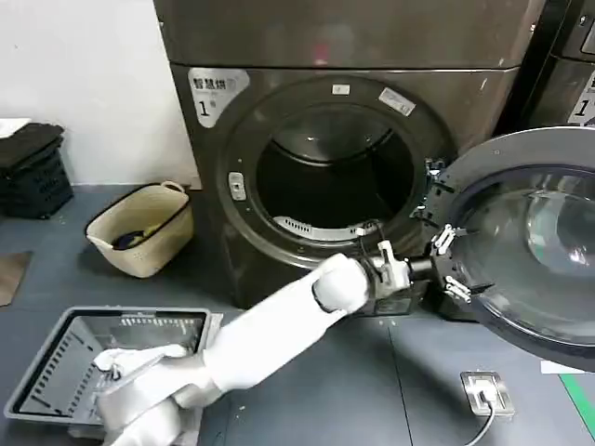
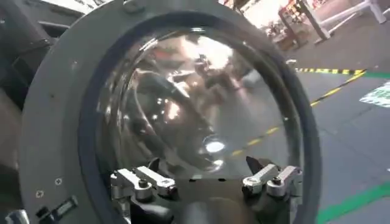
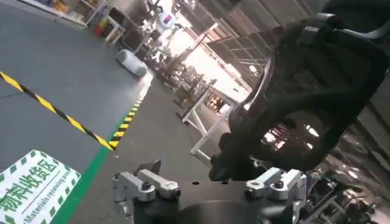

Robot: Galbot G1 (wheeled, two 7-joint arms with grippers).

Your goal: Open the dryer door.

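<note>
Dryer door (image 1: pixel 535 242) stands swung wide to the right of the dryer drum opening (image 1: pixel 335 177), grey inner face outward. Left gripper (image 1: pixel 444 263), fingers spread, sits at the door's inner rim, gripping nothing. Opening judged essentially complete; only withdrawal left.

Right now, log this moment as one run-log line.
dryer door: swung open, drum exposed | left gripper: open, at door's inner rim | right gripper: open, away from dryer | step: door opened

The dryer door (image 1: pixel 535 246) stands swung wide, leaving the drum opening (image 1: pixel 335 172) unobstructed.
</note>
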